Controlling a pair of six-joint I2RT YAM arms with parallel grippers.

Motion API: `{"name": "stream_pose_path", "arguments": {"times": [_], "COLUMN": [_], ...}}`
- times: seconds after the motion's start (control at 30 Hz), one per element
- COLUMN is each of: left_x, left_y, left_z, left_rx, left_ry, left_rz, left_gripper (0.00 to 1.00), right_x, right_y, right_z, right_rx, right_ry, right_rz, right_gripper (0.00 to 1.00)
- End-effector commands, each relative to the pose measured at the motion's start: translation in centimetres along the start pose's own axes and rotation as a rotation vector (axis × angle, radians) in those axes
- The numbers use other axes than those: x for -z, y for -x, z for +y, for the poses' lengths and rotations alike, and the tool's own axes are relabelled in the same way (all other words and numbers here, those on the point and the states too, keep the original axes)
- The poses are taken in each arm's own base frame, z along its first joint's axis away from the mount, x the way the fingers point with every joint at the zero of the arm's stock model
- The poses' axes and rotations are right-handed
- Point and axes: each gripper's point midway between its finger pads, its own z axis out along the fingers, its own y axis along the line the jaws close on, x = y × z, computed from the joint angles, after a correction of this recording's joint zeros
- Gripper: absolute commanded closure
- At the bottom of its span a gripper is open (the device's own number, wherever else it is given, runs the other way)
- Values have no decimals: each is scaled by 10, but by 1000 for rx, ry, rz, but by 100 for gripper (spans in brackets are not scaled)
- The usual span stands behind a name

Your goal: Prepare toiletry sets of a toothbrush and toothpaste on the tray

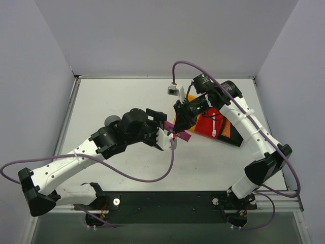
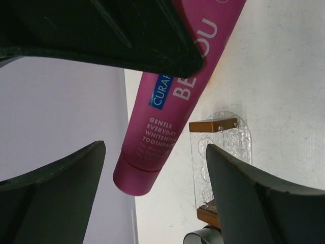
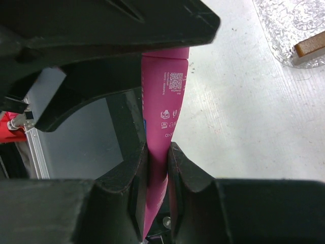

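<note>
The right gripper (image 3: 158,160) pinches the pink toothpaste tube (image 3: 165,96) and holds it in the air above the white bench (image 1: 122,96). The left gripper (image 2: 155,147) is spread wide on either side of the tube, clear of it. The clear tray (image 2: 223,152) lies on the bench below.

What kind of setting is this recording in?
Probably a lab test cell: a white table boxed in by plain walls, with the left arm and right arm bolted to a black rail.
</note>
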Motion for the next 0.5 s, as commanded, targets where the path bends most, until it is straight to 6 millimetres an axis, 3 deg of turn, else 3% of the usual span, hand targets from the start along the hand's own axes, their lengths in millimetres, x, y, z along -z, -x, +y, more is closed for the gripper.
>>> {"name": "stream_pose_path", "arguments": {"times": [0.0, 0.13, 0.3, 0.47], "left_x": [-6, -11, -13, -11], "left_y": [8, 8, 10, 7], "left_z": [18, 18, 16, 15], "left_rx": [-58, -79, -83, -88], "left_ry": [81, 91, 87, 93], "left_rz": [-4, 8, 6, 14], "left_gripper": [9, 16, 37, 50], "right_x": [3, 1, -1, -1], "right_y": [2, 0, -2, -4], "right_z": [23, 25, 25, 25], "right_rx": [18, 8, -2, -4], "right_ry": [96, 112, 127, 126], "right_rz": [-17, -11, -5, -2], "right_gripper": [100, 100, 100, 100]}}
